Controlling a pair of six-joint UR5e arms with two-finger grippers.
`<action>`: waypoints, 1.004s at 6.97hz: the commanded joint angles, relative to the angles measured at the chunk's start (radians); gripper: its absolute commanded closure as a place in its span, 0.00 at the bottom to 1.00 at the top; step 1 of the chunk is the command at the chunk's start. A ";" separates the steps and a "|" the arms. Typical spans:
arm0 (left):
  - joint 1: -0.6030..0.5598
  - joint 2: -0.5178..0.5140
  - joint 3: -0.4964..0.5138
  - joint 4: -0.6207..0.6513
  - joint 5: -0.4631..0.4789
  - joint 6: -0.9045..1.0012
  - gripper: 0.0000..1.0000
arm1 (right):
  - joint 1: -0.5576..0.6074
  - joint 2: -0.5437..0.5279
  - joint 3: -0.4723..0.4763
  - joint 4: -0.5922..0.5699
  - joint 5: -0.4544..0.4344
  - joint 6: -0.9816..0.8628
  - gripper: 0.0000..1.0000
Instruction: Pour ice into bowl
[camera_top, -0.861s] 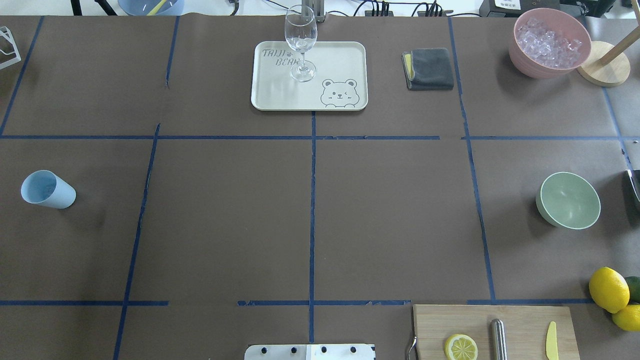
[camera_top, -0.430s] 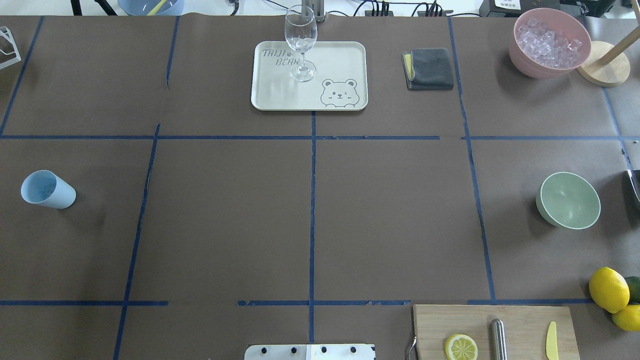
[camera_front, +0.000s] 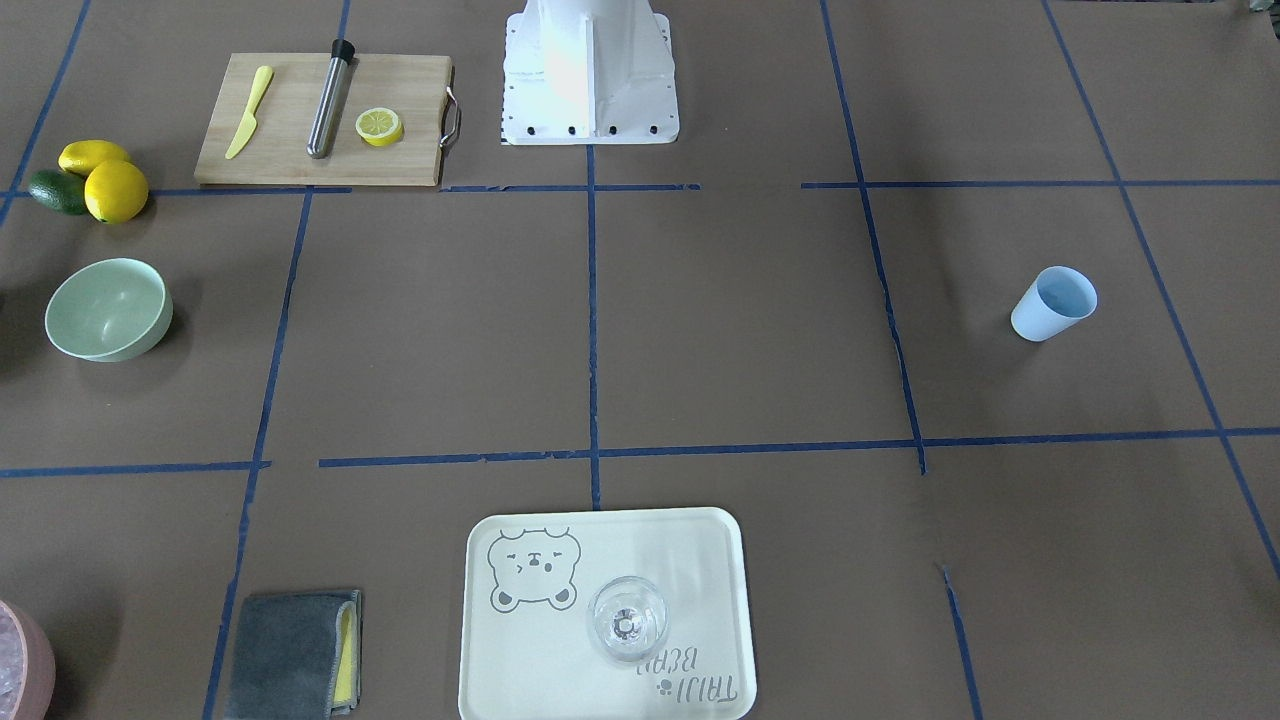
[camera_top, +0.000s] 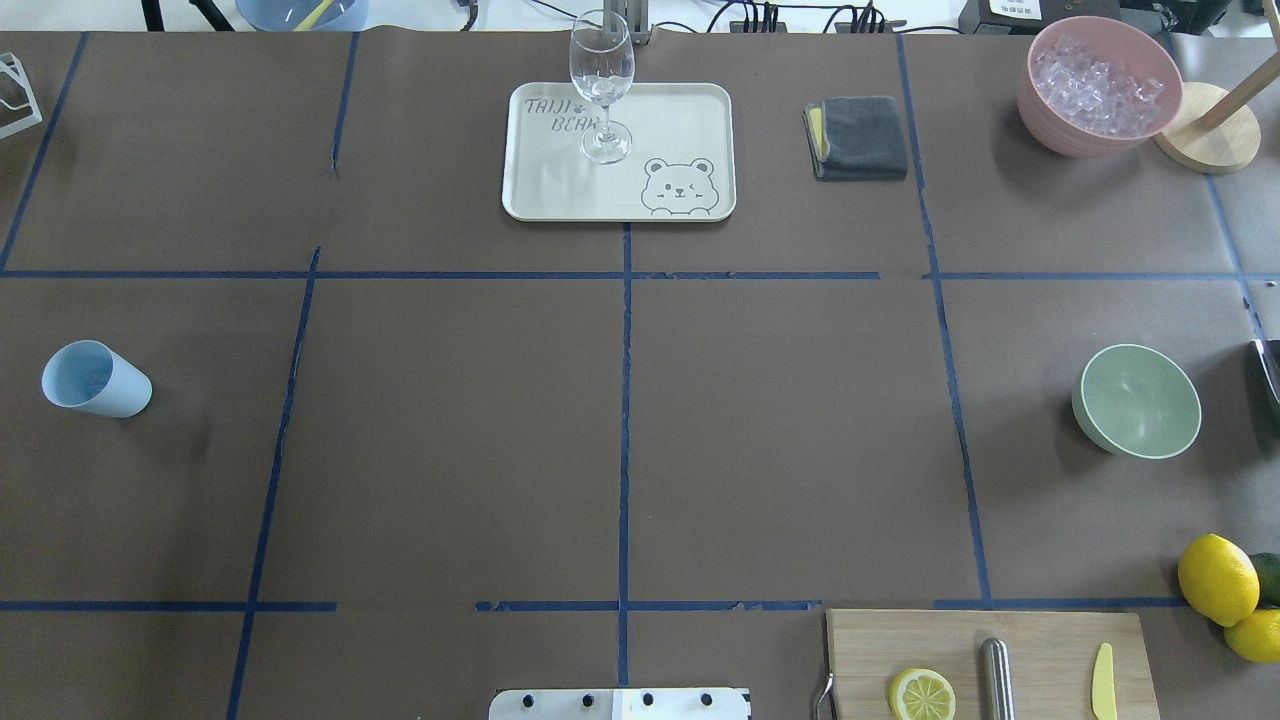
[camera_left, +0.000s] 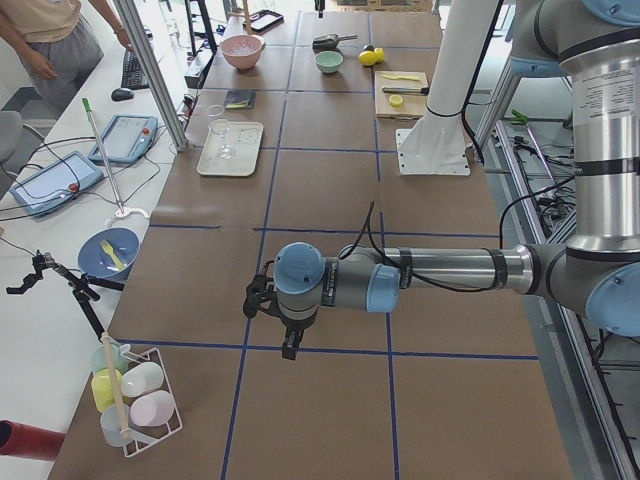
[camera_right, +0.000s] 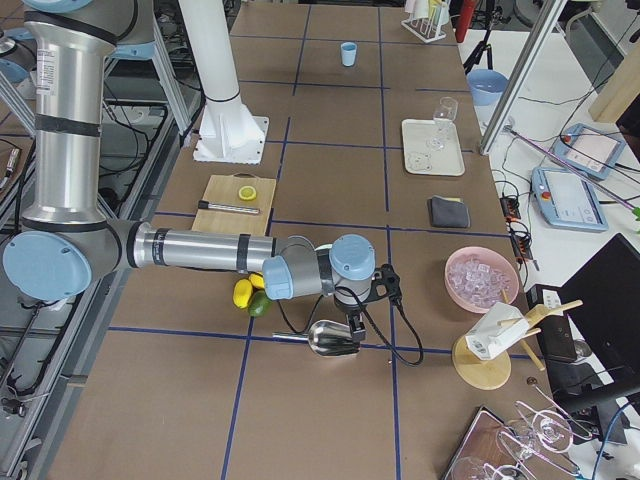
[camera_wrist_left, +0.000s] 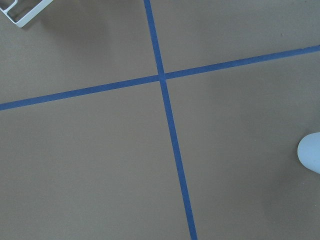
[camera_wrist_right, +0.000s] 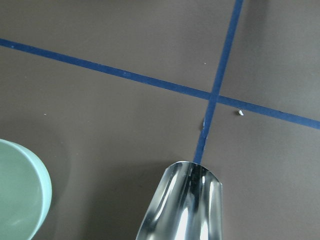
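- Hands: our left hand (camera_left: 290, 349) hangs over the counter (camera_left: 330, 230), right hand (camera_right: 357, 324) by a metal scoop (camera_right: 333, 339); can't tell if either's spread or pinching.
- Overhead, bowl (camera_top: 1137, 400) sits empty at 3 o'clock, cup (camera_top: 95, 378) at 9, one per arm we reckon. Ice visible there, in the pink bowl.

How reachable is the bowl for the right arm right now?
Likely yes. The right wrist view shows the bowl just beside the scoop, with nothing standing between them; overhead, nothing crowds the bowl.
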 joint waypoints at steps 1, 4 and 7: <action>0.000 0.000 0.001 0.000 -0.004 0.000 0.00 | -0.114 0.000 -0.005 0.152 0.041 0.207 0.00; 0.000 0.000 0.001 -0.002 -0.004 0.000 0.00 | -0.314 0.000 -0.012 0.370 -0.055 0.571 0.00; 0.000 0.000 0.001 -0.002 -0.004 0.000 0.00 | -0.365 -0.018 -0.012 0.371 -0.130 0.598 0.82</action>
